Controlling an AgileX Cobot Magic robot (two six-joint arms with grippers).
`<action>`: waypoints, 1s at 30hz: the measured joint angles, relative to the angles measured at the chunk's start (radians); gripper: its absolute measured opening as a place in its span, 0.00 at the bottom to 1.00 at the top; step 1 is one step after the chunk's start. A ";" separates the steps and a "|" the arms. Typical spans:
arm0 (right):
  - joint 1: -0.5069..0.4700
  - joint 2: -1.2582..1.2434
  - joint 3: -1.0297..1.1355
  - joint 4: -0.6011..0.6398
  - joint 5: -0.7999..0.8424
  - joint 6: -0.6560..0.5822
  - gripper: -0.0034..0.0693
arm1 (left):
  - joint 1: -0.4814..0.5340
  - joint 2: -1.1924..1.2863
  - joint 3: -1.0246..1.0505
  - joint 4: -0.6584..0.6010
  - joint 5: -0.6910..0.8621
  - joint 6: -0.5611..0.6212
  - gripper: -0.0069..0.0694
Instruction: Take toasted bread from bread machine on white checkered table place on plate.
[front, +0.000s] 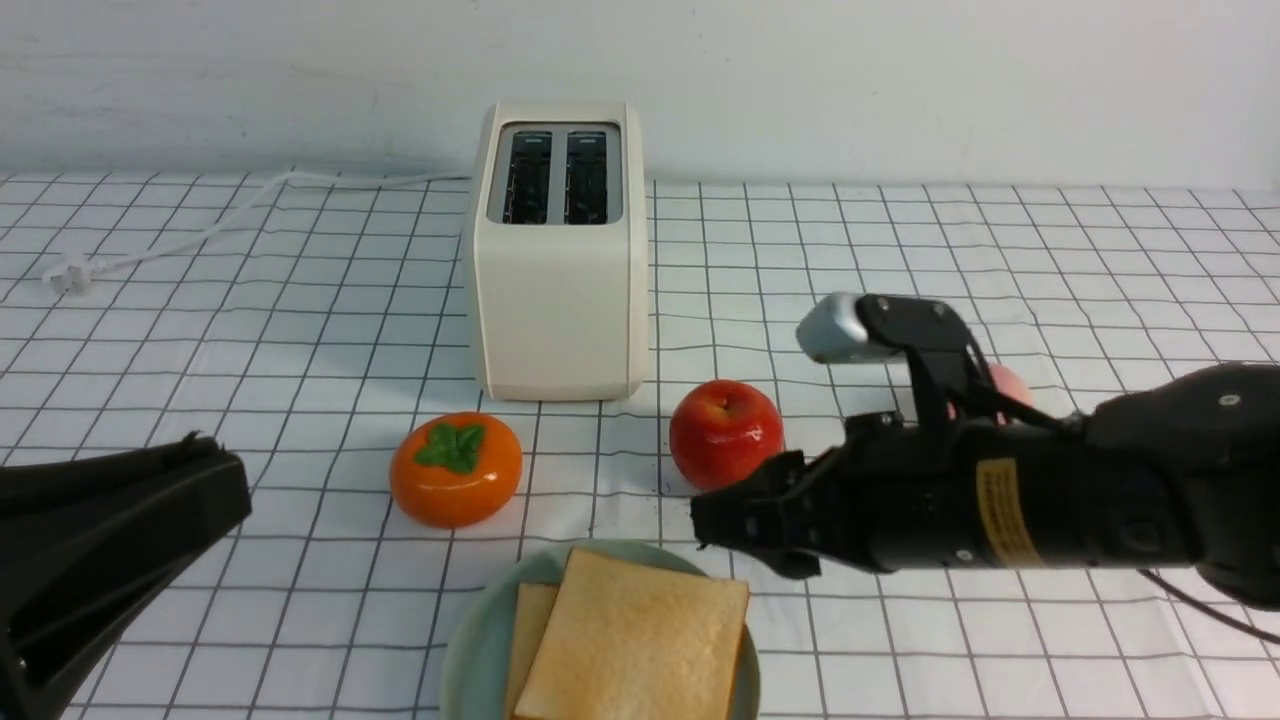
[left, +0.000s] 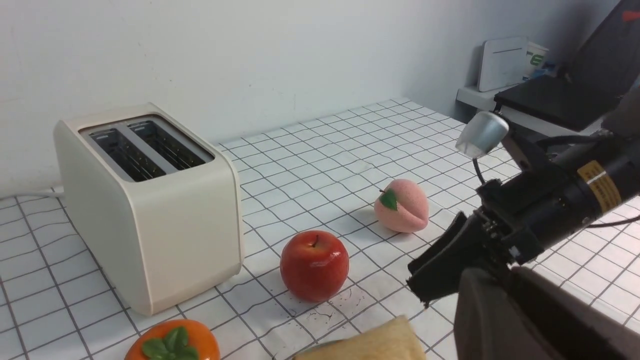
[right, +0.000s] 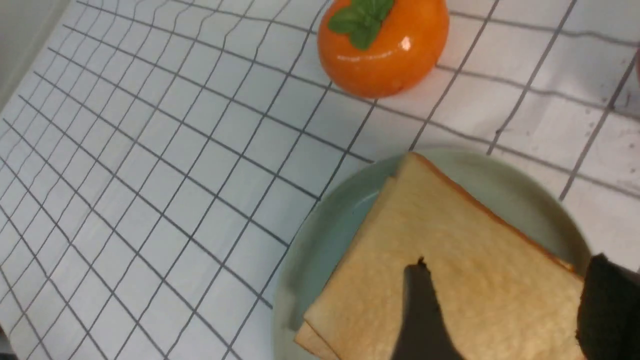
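Checkered Table Holds Toaster, Fruit and a Plate

From here I see a white table (front: 330, 300) with thin dark grid lines, its surface a little wrinkled. A cream toaster (front: 560, 300) stands upright near the wall side, its white cord (front: 230, 215) lying off to the left. In front sit an orange persimmon (front: 456, 470) and a red apple (front: 726, 433), apart from each other. A pink peach (left: 401, 206) rests beyond the apple. Nearest is a pale green plate (front: 480, 640).
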 joint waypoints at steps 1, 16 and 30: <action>0.000 -0.040 0.000 0.000 0.014 -0.032 0.54 | 0.000 0.000 0.000 0.000 -0.001 0.000 0.16; 0.000 -0.643 0.049 0.000 0.057 -0.089 0.03 | 0.000 -0.031 0.011 -0.037 -0.219 -0.035 0.07; 0.000 -0.951 0.408 0.000 0.201 -0.068 0.05 | 0.000 -0.384 0.331 -0.054 -0.200 -0.076 0.07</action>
